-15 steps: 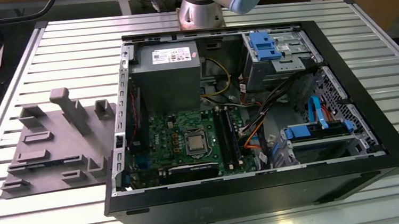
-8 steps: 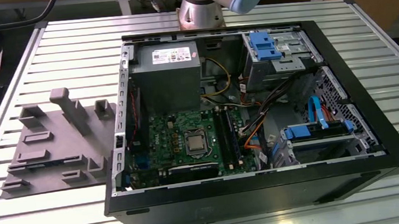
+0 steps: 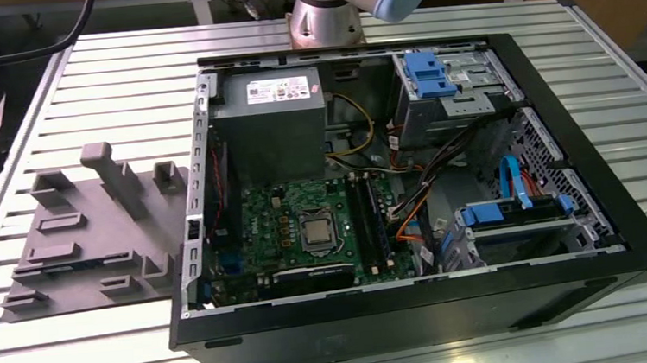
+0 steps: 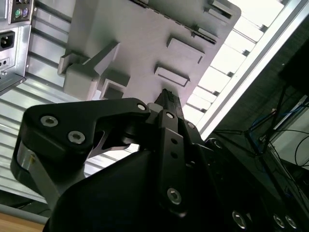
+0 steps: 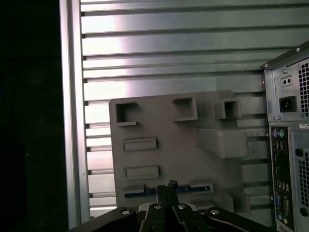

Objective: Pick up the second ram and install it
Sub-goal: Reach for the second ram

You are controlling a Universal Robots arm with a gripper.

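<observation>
We see, at the exterior view's left, the grey fixture on the slatted table. Just beside it, toward that view's right, stands the open case with the motherboard inside. In the first wrist view the ram stands upright in a slot along the fixture's edge. The gripper hangs over its middle, fingers pressed together, pinching nothing we can make out.
</observation>
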